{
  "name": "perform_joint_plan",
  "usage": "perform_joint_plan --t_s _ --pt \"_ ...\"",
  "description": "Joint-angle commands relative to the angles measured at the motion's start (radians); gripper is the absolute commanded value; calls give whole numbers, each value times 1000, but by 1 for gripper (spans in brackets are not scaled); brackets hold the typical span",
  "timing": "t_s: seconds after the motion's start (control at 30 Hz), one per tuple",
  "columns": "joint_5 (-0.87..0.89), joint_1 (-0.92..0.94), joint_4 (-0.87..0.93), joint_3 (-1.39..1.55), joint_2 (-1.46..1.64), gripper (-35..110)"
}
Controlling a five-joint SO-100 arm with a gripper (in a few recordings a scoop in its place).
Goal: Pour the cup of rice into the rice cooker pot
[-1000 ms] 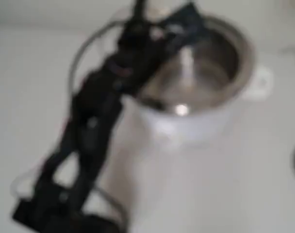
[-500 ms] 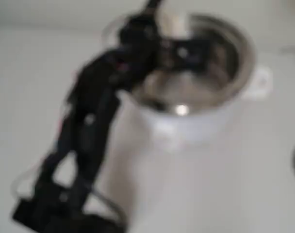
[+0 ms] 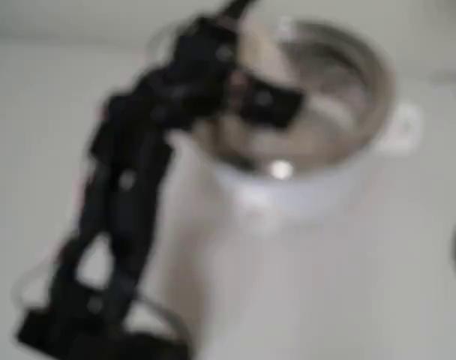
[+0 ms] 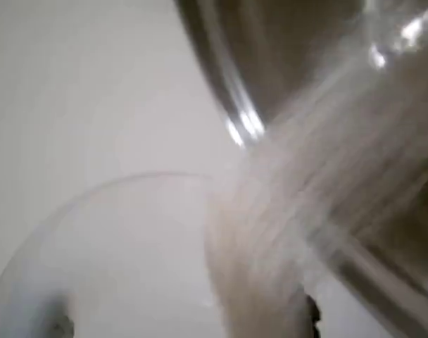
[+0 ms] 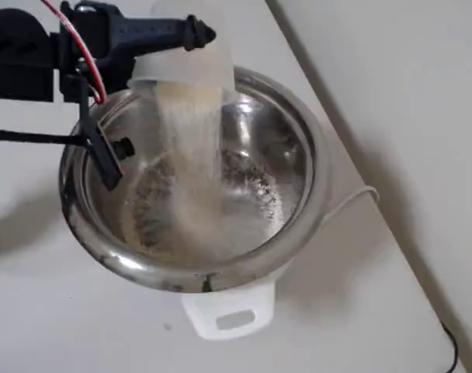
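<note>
From my remote seat I see the cup (image 5: 191, 47) tipped over at the far rim of the rice cooker pot (image 5: 298, 233) in the overhead view, its mouth turned down toward the pot's inside. The rice (image 5: 191, 155) falls from it in a pale stream and lands on the pot's shiny floor, where a beige spread of grains already lies. In the wrist view the cup (image 4: 108, 239) sits close to the lens as a clear curved wall, and the rice (image 4: 312, 197) streaks away from it in blurred lines toward the pot's metal rim (image 4: 224, 91).

The tool (image 5: 154, 39) is clenched on the cup: one black finger runs across the cup's side just above the pot's rim in the overhead view, with red wires trailing off the arm beside it. In the fixed view everything is blurred; I make out the dark arm leaning up from the lower left of the pot, with the tool (image 3: 262, 101) hanging over the pot's (image 3: 303, 191) opening, but I cannot pick out the cup there.

The pot stands on a white surface (image 5: 57, 326). A white side handle (image 5: 230, 315) juts from the pot's casing on the near side, and a thin white cord (image 5: 352, 198) leads off to the pot's right.
</note>
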Motion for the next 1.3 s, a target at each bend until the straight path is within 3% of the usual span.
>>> perform_joint_plan --t_s 0.0,0.5,0.73,0.97,1.27 --pt "32 -17 3 -94 32 13" --pt "-40 -26 3 -132 2 13" --pt "-351 -81 55 -291 -94 13" --pt "-856 -213 106 -327 -109 13" --pt "-1308 -414 256 -319 -94 12"
